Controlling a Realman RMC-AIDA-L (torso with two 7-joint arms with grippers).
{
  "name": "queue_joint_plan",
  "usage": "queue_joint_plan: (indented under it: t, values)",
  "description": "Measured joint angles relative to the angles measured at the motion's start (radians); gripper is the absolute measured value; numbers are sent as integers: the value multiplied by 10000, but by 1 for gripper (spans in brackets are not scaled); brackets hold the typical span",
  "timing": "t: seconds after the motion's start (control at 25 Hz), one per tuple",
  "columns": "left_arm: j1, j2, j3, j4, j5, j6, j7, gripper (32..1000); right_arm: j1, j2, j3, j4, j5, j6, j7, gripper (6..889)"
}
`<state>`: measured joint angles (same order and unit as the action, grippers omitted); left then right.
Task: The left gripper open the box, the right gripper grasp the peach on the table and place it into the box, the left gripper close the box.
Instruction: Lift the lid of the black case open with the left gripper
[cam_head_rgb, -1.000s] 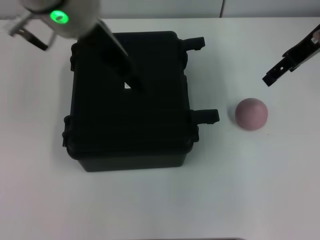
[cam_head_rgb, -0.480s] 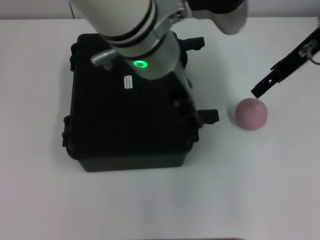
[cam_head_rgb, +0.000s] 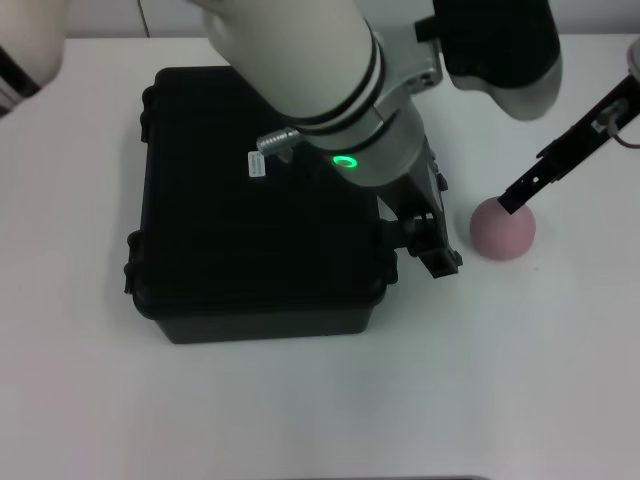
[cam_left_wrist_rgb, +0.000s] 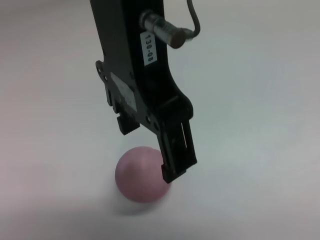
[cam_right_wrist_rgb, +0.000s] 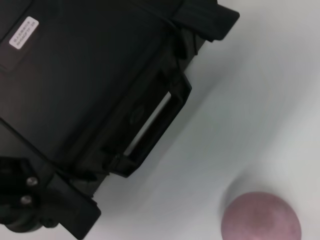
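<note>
The black box (cam_head_rgb: 250, 230) sits shut on the white table (cam_head_rgb: 300, 410), with its white label (cam_head_rgb: 256, 164) on the lid. My left gripper (cam_head_rgb: 432, 250), on the green-lit arm, reaches over the lid down to the near latch on the box's right side. The dusty-pink peach (cam_head_rgb: 505, 232) lies on the table right of the box. My right gripper (cam_head_rgb: 515, 200) hangs just above the peach's far edge. In the left wrist view the right gripper (cam_left_wrist_rgb: 152, 151) is open, one finger (cam_left_wrist_rgb: 177, 152) above the peach (cam_left_wrist_rgb: 140, 175). The right wrist view shows the box (cam_right_wrist_rgb: 75, 75) and the peach (cam_right_wrist_rgb: 261, 219).
The box's far latch (cam_right_wrist_rgb: 210, 20) and its side handle (cam_right_wrist_rgb: 150, 125) stick out toward the peach. The thick left arm (cam_head_rgb: 320, 70) covers the box's far right corner. White tabletop lies in front of the box and around the peach.
The left arm swung from the box's far left across the lid to the near right latch. The right gripper came down and left, to above the peach's far side.
</note>
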<state>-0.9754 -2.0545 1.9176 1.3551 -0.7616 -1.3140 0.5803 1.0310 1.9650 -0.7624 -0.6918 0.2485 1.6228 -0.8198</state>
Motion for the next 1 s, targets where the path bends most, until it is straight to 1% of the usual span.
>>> queue_joint_plan:
  t: [0.16, 0.24, 0.36, 0.52, 0.64, 0.8, 0.92, 1.0]
  values:
    - [-306, -12, 298, -461, -167, 372, 36, 833, -84, 0, 3, 1, 0, 2, -34, 850]
    - [-511, -20, 387, -814, -241, 532, 37, 832, -95, 0, 24, 1, 0, 11, -92, 849]
    - [-711, -27, 512, -1308, -259, 782, 65, 829, -98, 3, 51, 0, 0, 15, -138, 848]
    - [-945, -41, 599, -1920, -267, 1060, 256, 826, -114, 13, 65, -3, -1, 7, -144, 847]
    - [-1055, -46, 603, -2314, -360, 1165, 480, 824, -114, 15, 64, -3, -1, 4, -147, 846]
    - [-1119, -45, 608, -2825, -516, 1314, 707, 821, -122, 15, 63, -3, -1, 1, -157, 845]
    - [-1141, -52, 623, -3101, -526, 1414, 805, 819, -125, 16, 74, -7, -1, 0, -159, 845]
    - [-1193, -58, 721, -3281, -531, 1560, 827, 818, -125, 15, 76, -18, -1, 0, -164, 844]
